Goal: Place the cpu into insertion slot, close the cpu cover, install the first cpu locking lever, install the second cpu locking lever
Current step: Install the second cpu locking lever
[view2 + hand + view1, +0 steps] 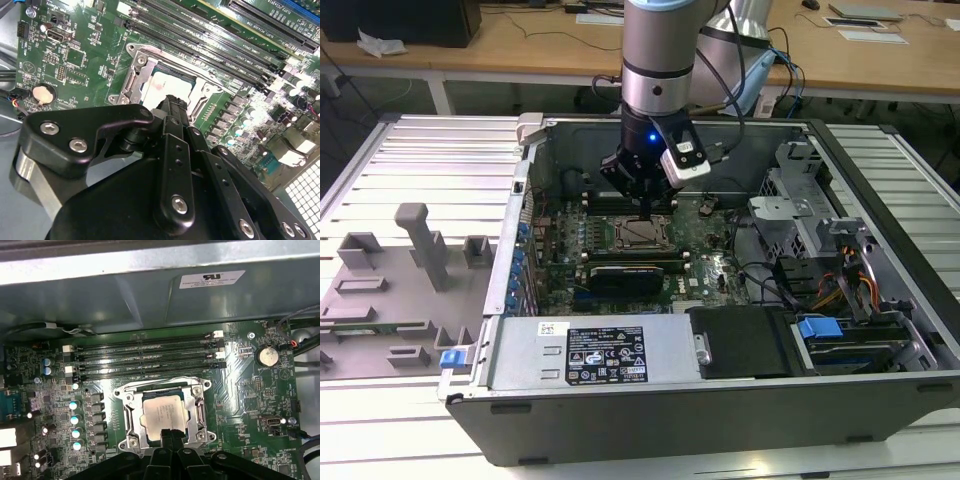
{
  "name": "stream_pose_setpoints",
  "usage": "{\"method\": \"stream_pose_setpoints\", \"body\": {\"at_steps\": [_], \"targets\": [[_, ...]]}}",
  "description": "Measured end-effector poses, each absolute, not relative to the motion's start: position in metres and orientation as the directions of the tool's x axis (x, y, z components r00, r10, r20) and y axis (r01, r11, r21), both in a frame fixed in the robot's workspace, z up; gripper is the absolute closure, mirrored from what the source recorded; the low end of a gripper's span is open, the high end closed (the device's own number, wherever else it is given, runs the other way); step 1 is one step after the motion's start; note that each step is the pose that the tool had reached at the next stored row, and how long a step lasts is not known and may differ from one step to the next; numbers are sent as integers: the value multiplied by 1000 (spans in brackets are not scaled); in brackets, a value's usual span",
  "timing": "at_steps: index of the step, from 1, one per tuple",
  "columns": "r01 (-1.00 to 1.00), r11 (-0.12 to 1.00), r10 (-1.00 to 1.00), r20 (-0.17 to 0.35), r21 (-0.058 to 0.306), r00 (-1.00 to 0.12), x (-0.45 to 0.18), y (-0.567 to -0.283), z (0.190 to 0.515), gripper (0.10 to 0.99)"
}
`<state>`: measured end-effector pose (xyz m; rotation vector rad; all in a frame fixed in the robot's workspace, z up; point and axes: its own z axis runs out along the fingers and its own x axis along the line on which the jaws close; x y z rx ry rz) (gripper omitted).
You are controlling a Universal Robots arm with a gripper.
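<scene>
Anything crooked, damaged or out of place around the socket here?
Nothing stands out. The cpu lies flat and square in the insertion slot, the cpu cover lies around it, and the gripper sits at its edge.

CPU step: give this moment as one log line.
gripper: shut, at socket edge | square silver-grey cpu: seated in socket | silver metal cpu cover: down

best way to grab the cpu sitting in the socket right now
Judging by its pose, from straight above: the cpu lies flat in the insertion slot, so pinch two opposite edges of its metal top. The frame crowds its sides, leaving little room. The gripper hangs at one edge.
</scene>
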<state>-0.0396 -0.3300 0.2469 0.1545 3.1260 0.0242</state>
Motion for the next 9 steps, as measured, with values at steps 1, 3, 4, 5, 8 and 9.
{"method": "stream_pose_setpoints", "body": {"at_steps": [1, 3, 4, 5, 8, 9], "targets": [[99, 995, 99, -11, 16, -995, -40, -330, 247, 980], [99, 995, 99, -11, 16, -995, -40, -330, 247, 980], [99, 995, 99, -11, 16, -995, -40, -330, 247, 980], [99, 995, 99, -11, 16, -995, -40, -330, 247, 980], [99, 995, 99, -11, 16, -995, -41, -334, 247, 980], [98, 995, 99, -11, 16, -995, -42, -337, 247, 980]]}}
